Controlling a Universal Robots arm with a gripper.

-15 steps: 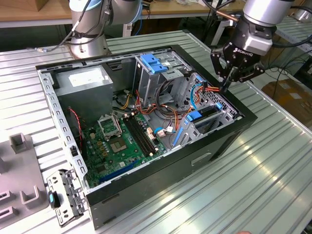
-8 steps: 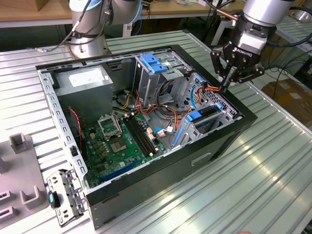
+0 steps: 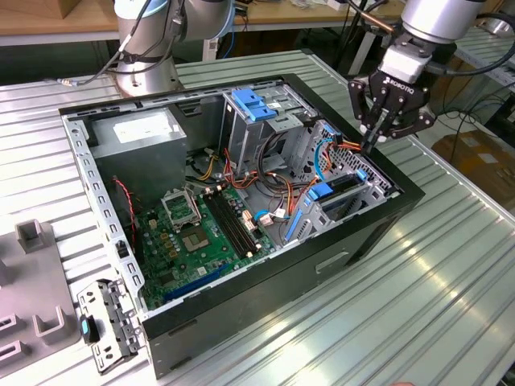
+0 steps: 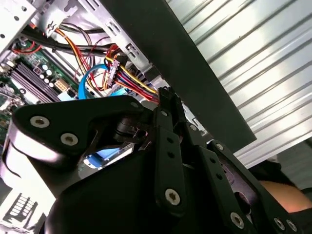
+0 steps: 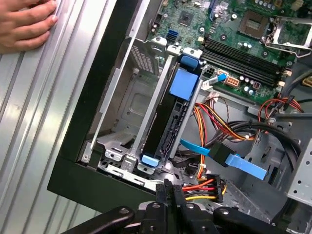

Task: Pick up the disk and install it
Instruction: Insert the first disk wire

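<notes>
Disk is where my eye goes, a flat grey-metal hard drive with blue plastic side rails. In the first wrist view it stands on edge inside a slot, so it looks already seated rather than waiting to be picked up. Around it, the ribbed grey metal desk carries the black open computer case, laid on its side so the inside faces up and the arm can reach in from above. Within the case lies the green motherboard, and at the front end sits the silver sheet-metal drive cage, which keeps the disk upright between its walls. The black tool hangs over that corner of the case, just beside the cage. In both wrist views its fingers are closed on the black power connector with red, yellow and orange wires, holding it between them. A flat blue data cable lies loose near the connector. A person's hand rests on the desk outside the case wall, well apart from the tool.
</notes>
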